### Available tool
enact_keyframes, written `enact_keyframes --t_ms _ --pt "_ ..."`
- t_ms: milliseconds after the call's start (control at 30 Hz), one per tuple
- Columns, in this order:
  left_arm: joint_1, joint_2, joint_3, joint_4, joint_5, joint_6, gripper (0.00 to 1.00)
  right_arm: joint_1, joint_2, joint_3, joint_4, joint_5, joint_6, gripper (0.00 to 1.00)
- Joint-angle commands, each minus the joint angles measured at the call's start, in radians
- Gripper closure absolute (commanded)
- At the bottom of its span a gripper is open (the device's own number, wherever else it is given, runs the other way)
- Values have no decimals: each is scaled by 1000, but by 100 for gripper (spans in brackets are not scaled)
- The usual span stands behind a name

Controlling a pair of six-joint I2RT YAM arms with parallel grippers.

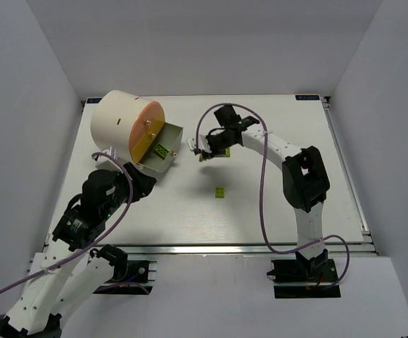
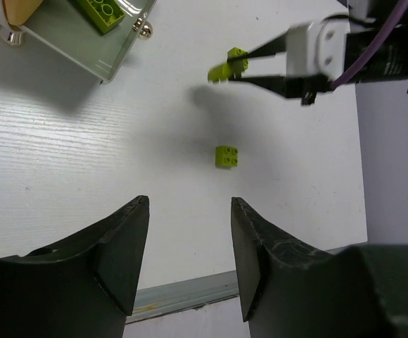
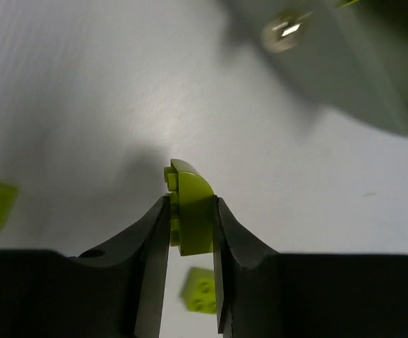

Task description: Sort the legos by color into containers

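Nearest the lens, left wrist view: left jaws, parted about halfway, nothing between them, hanging over the bench [image 1: 260, 211] a little back from the drum [image 1: 116, 116]. Probably parked there to leave the way to the tray free; judgement only.

Just beyond the tips: one loose brick [image 2: 226, 156], yellow-green, lying on the bench, touching nothing.

Right jaws closed narrow on a held brick [image 3: 190, 211], also yellow-green, with a rounded top. Pinched with one finger against its studded side, studs poking out past the tips. Lifted clear of the bench; shadow falls below it. Side pinch likely suits a piece far smaller than the fingers, and leaves the underside free for a drop.

Tray [image 1: 176, 132] stands pulled out of the cream drum beside the orange face [image 1: 148, 130], open side up, near the held brick but apart from it. Contains one sorted brick [image 1: 161, 150] of the same yellow-green, so the colour matches.

Step in hand, as judged: carry to the tray, not yet over the rim. Next calls for a short move toward the drum, then release above the tray. Risk: brick clipping the rim or bouncing out. Loose brick remains to be collected after.
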Motion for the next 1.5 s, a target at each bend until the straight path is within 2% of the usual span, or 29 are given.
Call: enact_keyframes --t_ms 0,100,367,467,500,567,600,667,833,933,1000,1067,1100,1200,1267,1300,1333,1400,1467 --pt "2 -46 -23 -20 -26 -25 40 45 -55 134 156 -49 198 100" --pt "2 -66 -33 -27 -28 -38 40 77 -30 203 266 -15 267 100" --pt "2 -96 -24 -67 -34 -59 40 175 99 294 448 129 274 96" --pt "2 -104 -29 -69 -31 -71 40 205 137 305 497 172 275 87" --pt "2 -102 -32 -67 -26 -73 40 218 146 312 501 181 275 76" --pt "2 -102 -39 -63 -10 -79 40 228 163 315 515 206 280 65" --pt "2 -99 -41 -60 0 -81 40 229 165 314 520 212 287 54" --pt "2 -95 -47 -52 15 -82 39 228 160 312 538 227 322 49" --pt "2 -89 -64 -15 35 -84 39 202 113 292 566 246 430 46" --pt "2 -73 -73 15 53 -85 39 179 18 227 578 246 528 46" --pt "2 -64 -78 34 66 -82 39 144 -24 170 566 247 635 49" --pt "2 -49 -85 54 78 -82 40 110 -91 110 522 274 735 64" --pt "2 -49 -92 58 89 -82 40 70 -94 93 497 298 773 77" --pt "2 -43 -113 86 93 -82 40 -1 -88 91 333 335 862 99" --pt "2 -38 -127 104 127 -84 40 -44 -75 87 229 322 890 92" --pt "2 -32 -130 112 132 -85 40 -56 -70 81 204 321 908 74" --pt "2 -27 -131 126 139 -85 40 -88 -62 78 186 327 927 62" --pt "2 -9 -135 140 144 -84 40 -105 -21 99 123 397 1029 42" --pt "2 5 -130 147 153 -79 40 -125 36 151 43 430 1141 31"
